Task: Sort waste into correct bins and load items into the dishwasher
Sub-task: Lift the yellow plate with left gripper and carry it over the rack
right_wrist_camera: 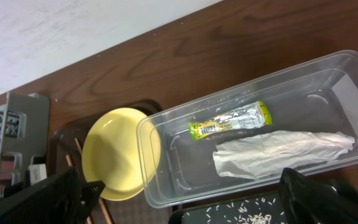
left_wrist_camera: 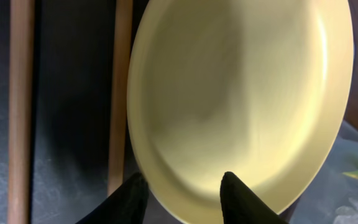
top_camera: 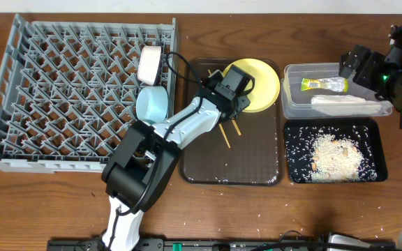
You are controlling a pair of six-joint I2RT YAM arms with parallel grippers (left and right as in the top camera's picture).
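Yellow plate (top_camera: 262,82) lies at twelve o'clock of my left gripper (left_wrist_camera: 182,193), the nearer arm, jaws part-open astride its rim; my right gripper (right_wrist_camera: 188,186) hangs wide, empty.

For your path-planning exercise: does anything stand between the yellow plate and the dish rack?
Yes: the white bowl and light blue bowl stand at the dish rack's right edge, nearest the yellow plate. The left claw straddles the plate's rim.
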